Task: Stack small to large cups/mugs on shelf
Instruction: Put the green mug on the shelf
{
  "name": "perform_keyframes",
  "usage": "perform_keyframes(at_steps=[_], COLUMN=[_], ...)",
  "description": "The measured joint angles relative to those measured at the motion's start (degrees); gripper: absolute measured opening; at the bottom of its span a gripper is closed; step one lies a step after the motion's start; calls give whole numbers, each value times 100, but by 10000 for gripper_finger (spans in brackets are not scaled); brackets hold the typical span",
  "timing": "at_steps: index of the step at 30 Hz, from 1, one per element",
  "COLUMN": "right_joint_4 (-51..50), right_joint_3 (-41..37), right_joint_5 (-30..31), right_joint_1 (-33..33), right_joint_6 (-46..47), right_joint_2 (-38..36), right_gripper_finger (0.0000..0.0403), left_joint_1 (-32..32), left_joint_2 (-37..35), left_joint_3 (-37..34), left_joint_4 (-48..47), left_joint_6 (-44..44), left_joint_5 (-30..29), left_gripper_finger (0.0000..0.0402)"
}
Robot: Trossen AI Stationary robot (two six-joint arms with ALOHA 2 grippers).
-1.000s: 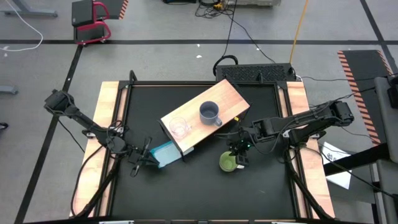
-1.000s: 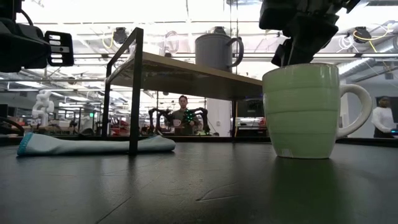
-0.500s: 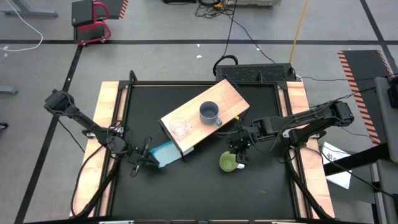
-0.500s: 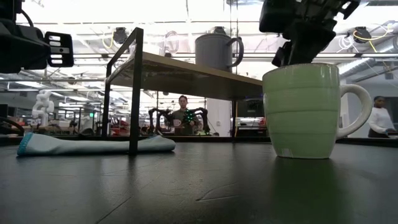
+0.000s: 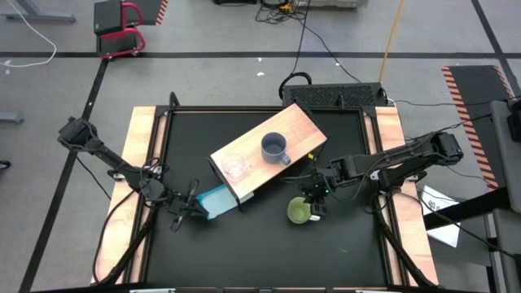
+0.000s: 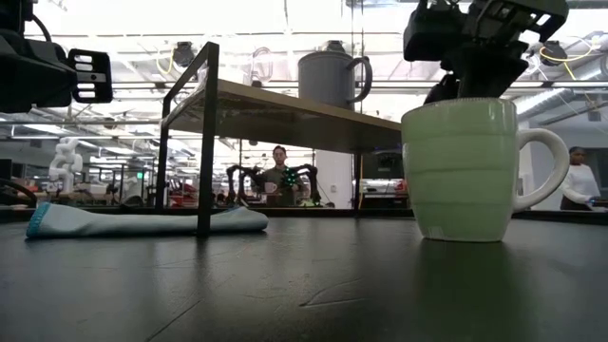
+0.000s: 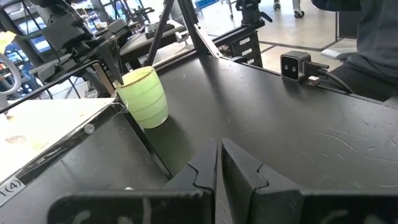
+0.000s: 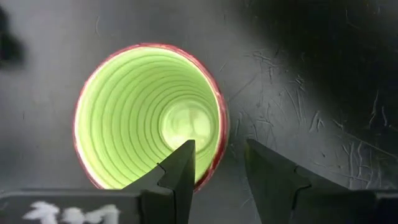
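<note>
The right pincer (image 8: 217,163) hangs released straight above the light-green mug (image 8: 149,118) on the black desk (image 5: 342,244), one finger over the mug's mouth and one outside its rim. Beyond it, the grey-blue mug (image 5: 274,148) and clear glass cup (image 5: 234,166) stand on the wooden shelf (image 5: 305,126). The left pincer (image 7: 219,163), clenched and empty, waits beside a teal-edged cloth (image 5: 216,200). A readable "(4)" shows.

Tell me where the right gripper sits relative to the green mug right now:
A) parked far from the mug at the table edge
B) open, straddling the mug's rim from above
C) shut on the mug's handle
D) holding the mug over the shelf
B: the right gripper is open, one finger inside the green mug and one outside its rim; the low view shows the mug standing on the table.
</note>
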Motion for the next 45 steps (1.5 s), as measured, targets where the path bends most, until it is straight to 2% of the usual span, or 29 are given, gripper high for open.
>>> perform_keyframes(at_steps=[7, 17, 29, 45], right_joint_4=[53, 31, 252, 321], right_joint_3=[0, 0, -9, -65], right_joint_5=[-1, 6, 54, 351], right_joint_1=[0, 2, 2, 58], right_joint_6=[-52, -80, -271, -639], right_joint_2=[0, 0, -147, -1348], right_gripper_finger=[112, 10, 4, 2], left_joint_1=[-1, -1, -2, -1], left_joint_2=[0, 0, 0, 0], left_joint_3=[0, -1, -1, 0], left_joint_4=[2, 4, 4, -72], left_joint_6=[-15, -15, -46, -46], left_joint_5=[0, 0, 0, 0], left_gripper_finger=[26, 26, 26, 26])
